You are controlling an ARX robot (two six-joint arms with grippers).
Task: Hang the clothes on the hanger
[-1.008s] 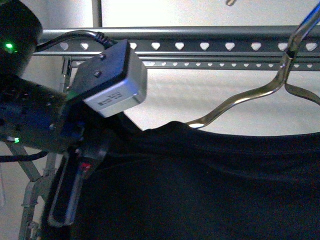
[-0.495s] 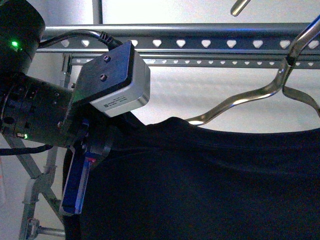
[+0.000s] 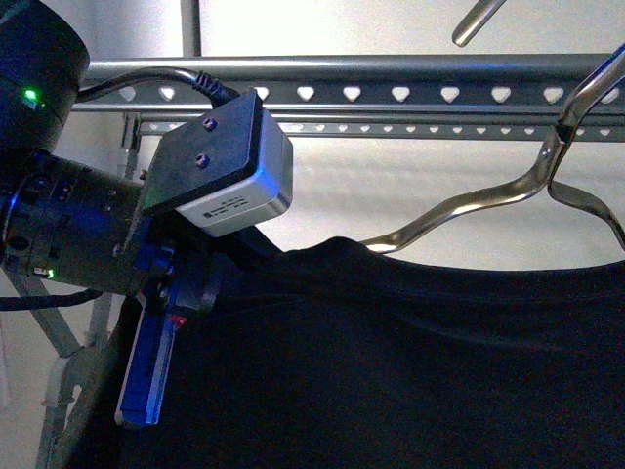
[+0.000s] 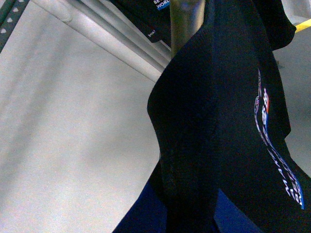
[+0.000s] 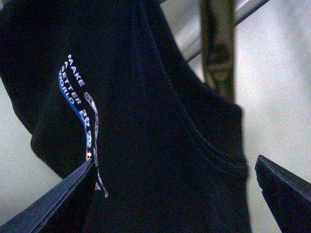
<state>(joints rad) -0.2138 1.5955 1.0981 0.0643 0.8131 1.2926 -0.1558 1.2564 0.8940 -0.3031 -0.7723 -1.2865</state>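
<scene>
1. The left gripper (image 4: 187, 221) is set narrow. Its two blue-lit fingers (image 4: 138, 213) show at the edge of the left wrist view, and a thick fold of the black short-sleeved T-shirt (image 3: 391, 362) fills the gap between them, so it is pinching the cloth.
2. In the front view, one of those fingers hangs below the long horizontal rail of the large grey metal clothes rack (image 3: 391, 93), toward the rail's left end. It lies against the edge of the shirt on that side. The arm's grey box-shaped wrist camera (image 3: 220, 161) sits just under the rail there.
3. The right gripper (image 5: 175, 162) is spread wide, its two dark fingers (image 5: 48, 204) well apart. In the right wrist view the shirt hangs across the gap between them. I cannot tell whether either finger touches the cloth.
4. The T-shirt hangs below the rail and apart from it, draped over a gold-coloured metal coat hanger (image 3: 469, 205). Its collar humps up over one sloping arm of that hanger.
5. The coat hanger's neck rises in front of the rail near its right end and leaves the frame. The hook's free end shows above the rail. Whether the hook bears on the rail cannot be seen.
6. The shirt is dark and mostly smooth, with soft horizontal folds under the collar. The right wrist view shows white "MAKE A BETTER WORLD" lettering (image 5: 73, 80) beside a curved blue-and-white print.
7. The rail is punched with a row of heart-shaped holes. A thinner second rail (image 3: 439, 127) runs just below and behind it, and crossed legs (image 3: 49, 332) stand below its left end.
</scene>
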